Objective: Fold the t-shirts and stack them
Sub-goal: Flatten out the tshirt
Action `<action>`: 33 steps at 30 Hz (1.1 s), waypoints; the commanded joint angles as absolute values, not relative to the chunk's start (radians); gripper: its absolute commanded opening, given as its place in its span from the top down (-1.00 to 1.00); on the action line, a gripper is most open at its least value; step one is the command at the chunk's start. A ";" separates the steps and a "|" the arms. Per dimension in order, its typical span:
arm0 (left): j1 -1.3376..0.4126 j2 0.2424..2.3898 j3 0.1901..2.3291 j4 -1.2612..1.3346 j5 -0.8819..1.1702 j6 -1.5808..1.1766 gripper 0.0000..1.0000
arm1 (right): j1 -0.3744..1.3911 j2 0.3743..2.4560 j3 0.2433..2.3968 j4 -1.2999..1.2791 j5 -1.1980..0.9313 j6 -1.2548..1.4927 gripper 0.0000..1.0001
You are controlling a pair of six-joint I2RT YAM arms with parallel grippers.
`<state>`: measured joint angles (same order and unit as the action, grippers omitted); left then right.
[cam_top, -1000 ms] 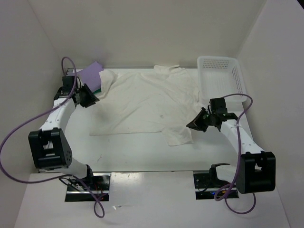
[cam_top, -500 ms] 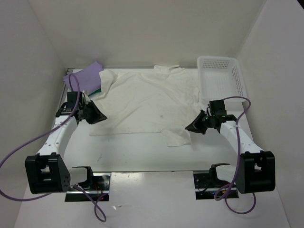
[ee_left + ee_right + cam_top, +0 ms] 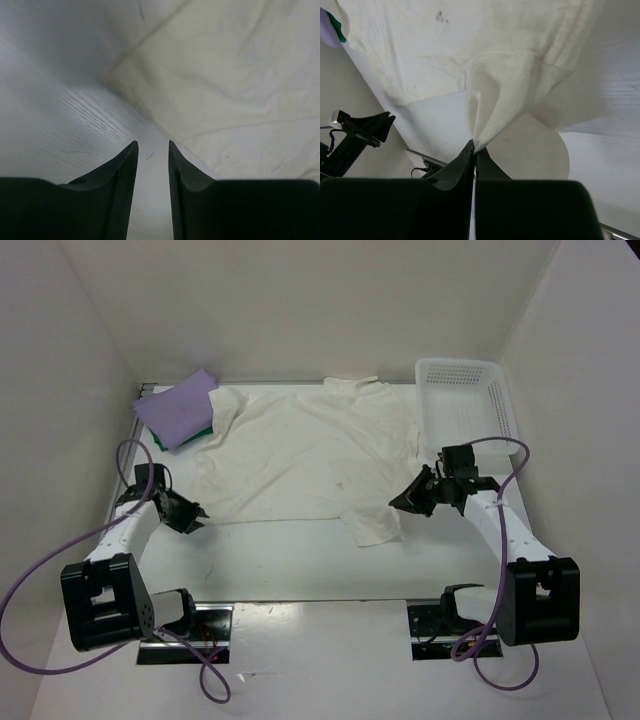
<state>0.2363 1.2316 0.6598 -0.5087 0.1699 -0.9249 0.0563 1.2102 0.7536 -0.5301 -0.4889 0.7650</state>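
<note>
Cloth of the cream-white shirt (image 3: 300, 455) sits pinched in the right end effector (image 3: 474, 146); the left end effector (image 3: 152, 146), narrowly parted, seemingly empty, should catch the hem corner (image 3: 122, 85).

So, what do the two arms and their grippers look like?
The left arm and right arm have white links and bulky black joint housings. The left gripper and right gripper each have two black tapered fingers. A purple cable loops along each arm.

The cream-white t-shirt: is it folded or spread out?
Spread: the cream-white t-shirt lies open on the table, one part pinched by the right gripper.
</note>
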 commanded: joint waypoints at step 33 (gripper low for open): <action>0.321 1.293 0.598 -0.362 0.044 -1.039 0.05 | 0.055 1.163 0.710 -0.468 -0.522 0.752 0.98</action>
